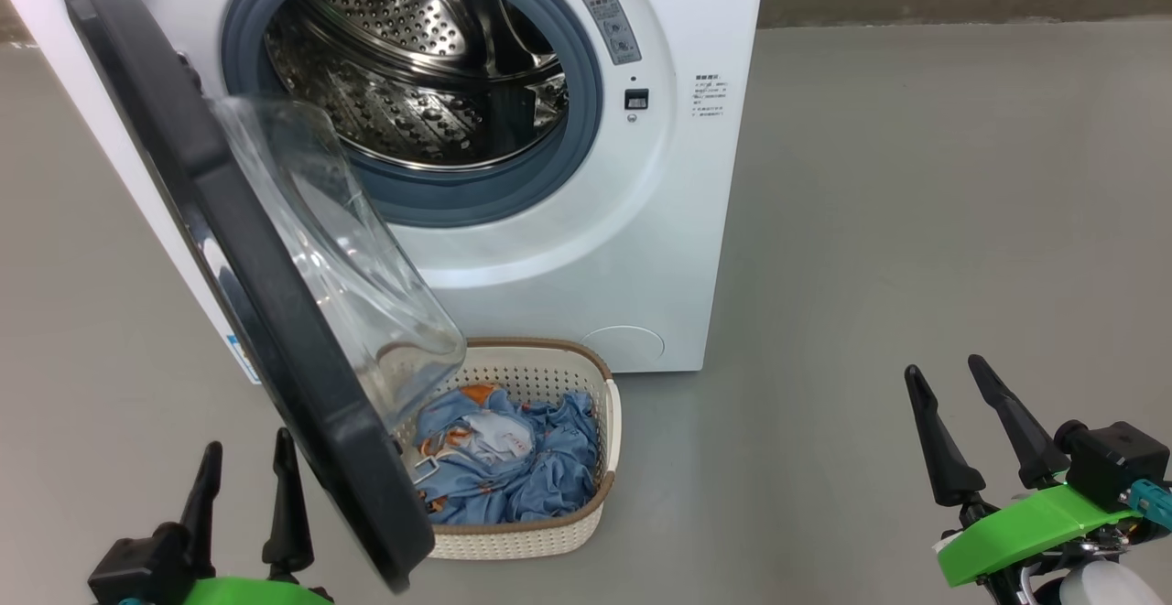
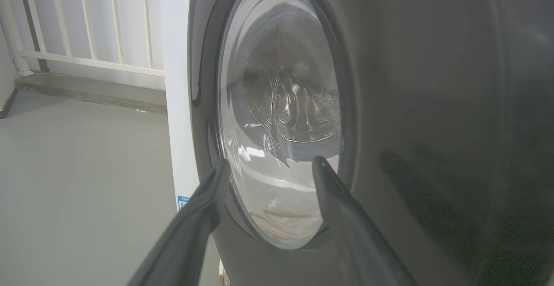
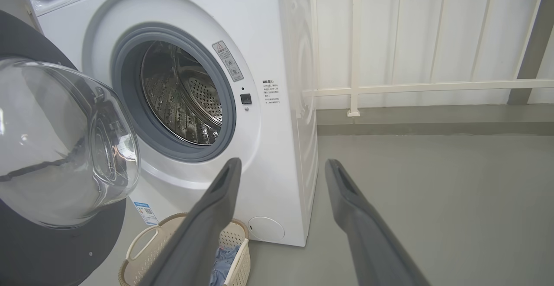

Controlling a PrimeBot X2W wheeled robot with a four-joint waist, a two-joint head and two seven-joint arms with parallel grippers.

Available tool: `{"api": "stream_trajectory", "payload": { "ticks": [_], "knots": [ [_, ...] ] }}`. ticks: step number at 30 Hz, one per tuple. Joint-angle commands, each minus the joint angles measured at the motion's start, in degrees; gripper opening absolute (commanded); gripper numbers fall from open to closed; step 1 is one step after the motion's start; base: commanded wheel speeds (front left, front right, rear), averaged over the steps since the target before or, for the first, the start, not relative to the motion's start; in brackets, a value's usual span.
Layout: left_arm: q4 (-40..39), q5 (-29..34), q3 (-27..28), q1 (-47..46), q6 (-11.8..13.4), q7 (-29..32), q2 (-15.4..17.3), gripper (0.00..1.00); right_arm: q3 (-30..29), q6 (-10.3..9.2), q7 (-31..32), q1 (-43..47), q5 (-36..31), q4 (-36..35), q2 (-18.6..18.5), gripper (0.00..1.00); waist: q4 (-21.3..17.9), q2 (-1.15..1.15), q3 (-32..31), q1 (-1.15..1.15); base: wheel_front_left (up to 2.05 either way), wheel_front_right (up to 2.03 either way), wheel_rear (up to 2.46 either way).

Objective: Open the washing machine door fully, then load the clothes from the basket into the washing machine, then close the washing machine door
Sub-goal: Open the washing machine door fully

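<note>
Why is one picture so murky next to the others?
Left wrist view: camera close to the washing machine door, so its black rim looks dark and grainy, and its glass warps the drum. Head view: sharp, evenly lit, glints on the drum. Right wrist view: bright and clear.

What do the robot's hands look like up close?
The left tool and right tool each have two long, dark, tapering fingers on a black block above a bright green mount. The right one also shows a teal plug and a pale forearm.
</note>
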Motion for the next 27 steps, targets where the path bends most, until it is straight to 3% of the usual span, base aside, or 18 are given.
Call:
{"api": "stream_trajectory", "payload": {
  "ticks": [1,4,5,6,7,8,9,27],
  "knots": [
    [-1.81,0.13,2.06,-1.48,-0.17,-0.61,0.64,1.00,1.10,0.26,-0.71,-0.64,1.24,-1.28,-1.06,1.00,0.05,0.00,0.05,0.00,0.00,0.00,0.00],
    [-1.88,0.23,2.17,-1.64,-0.23,-0.61,0.48,1.00,1.02,0.26,-0.71,-0.67,1.32,-1.28,-1.02,1.00,0.20,0.00,0.06,0.00,0.00,0.00,0.00],
    [-1.89,0.31,2.23,-1.74,-0.27,-0.61,0.37,0.94,0.99,0.26,-0.71,-0.69,1.35,-1.26,-0.95,1.00,0.29,0.00,0.04,0.00,0.00,0.00,0.00],
    [-1.95,0.40,2.28,-1.80,-0.25,-0.61,0.34,0.76,0.98,0.26,-0.71,-0.70,1.34,-1.22,-0.89,1.00,0.33,0.00,0.02,0.00,0.00,0.00,0.00],
    [-2.10,0.53,2.36,-1.84,-0.21,-0.61,0.32,0.49,0.99,0.26,-0.71,-0.73,1.35,-1.21,-0.84,1.00,0.36,0.00,0.01,0.00,0.00,0.00,0.00],
    [-2.22,0.63,2.42,-1.86,-0.21,-0.61,0.30,0.36,0.98,0.26,-0.71,-0.76,1.38,-1.24,-0.78,1.00,0.40,0.00,0.00,0.00,0.00,0.00,0.00],
    [-2.32,0.71,2.49,-1.85,-0.22,-0.61,0.28,0.00,0.96,0.26,-0.71,-0.78,1.39,-1.27,-0.73,1.00,0.42,0.00,0.00,0.00,0.00,0.00,0.00],
    [-12.49,1.19,5.61,-2.34,-0.04,-0.61,-0.99,0.00,1.00,0.26,-0.71,-1.02,1.38,-1.31,-0.11,1.00,0.85,0.00,0.19,0.00,0.00,0.00,0.00]
  ]
}}
